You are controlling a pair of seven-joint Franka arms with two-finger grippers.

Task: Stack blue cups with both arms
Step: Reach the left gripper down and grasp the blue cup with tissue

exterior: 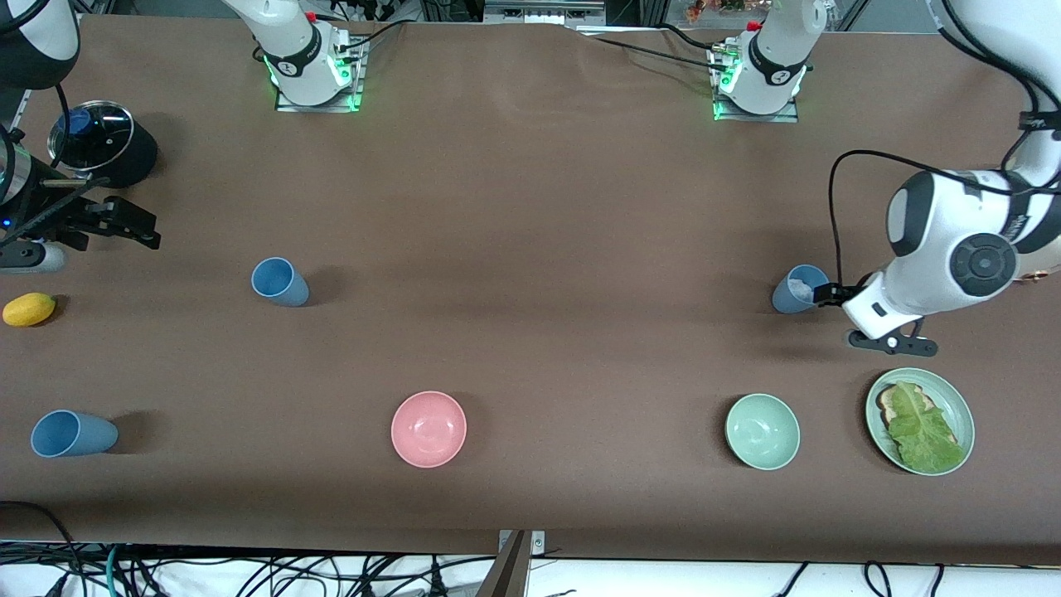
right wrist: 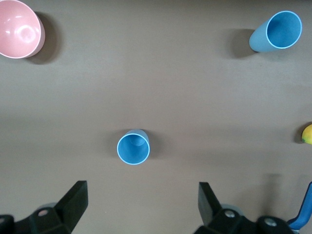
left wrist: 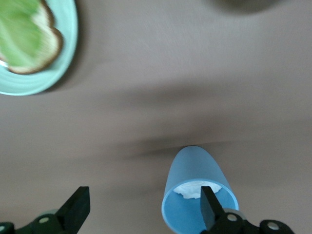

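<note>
Three blue cups stand upright. One [exterior: 800, 288] is at the left arm's end and has something white in it. My left gripper [exterior: 845, 297] is open at this cup. In the left wrist view [left wrist: 144, 209] one fingertip [left wrist: 209, 207] is above the cup's [left wrist: 195, 170] mouth and the other stands outside, well apart from it. A second cup [exterior: 279, 282] is toward the right arm's end, and a third [exterior: 73, 434] is nearer the front camera. My right gripper [exterior: 141, 228] is open and empty above the table; its wrist view [right wrist: 141, 204] shows both cups [right wrist: 133, 147] [right wrist: 275, 31].
A pink bowl [exterior: 428, 429] and a mint-green bowl [exterior: 763, 431] sit near the front edge. A green plate [exterior: 961, 410] with bread and lettuce lies close to the left gripper. A lemon [exterior: 29, 309] and a lidded black pot [exterior: 99, 141] are at the right arm's end.
</note>
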